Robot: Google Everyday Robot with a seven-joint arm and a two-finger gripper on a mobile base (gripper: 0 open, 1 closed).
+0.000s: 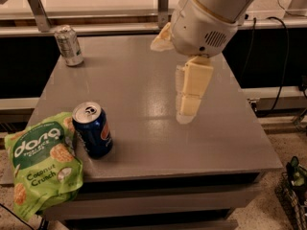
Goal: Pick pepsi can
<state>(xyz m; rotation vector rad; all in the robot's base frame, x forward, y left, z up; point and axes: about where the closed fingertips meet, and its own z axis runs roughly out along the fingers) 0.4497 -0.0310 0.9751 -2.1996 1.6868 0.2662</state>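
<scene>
The pepsi can (93, 131) is dark blue with a silver top and stands upright near the front left of the grey table (139, 71). My gripper (188, 113) hangs from the white arm (206, 18) above the right middle of the table, pointing down. It is well to the right of the pepsi can and apart from it, and it holds nothing.
A green rice-snack bag (43, 159) leans at the table's front left corner, touching the pepsi can's left side. A silver-grey can (68, 45) stands at the back left. A metal rail (96, 13) runs behind the table. Cables (283, 56) hang at the right.
</scene>
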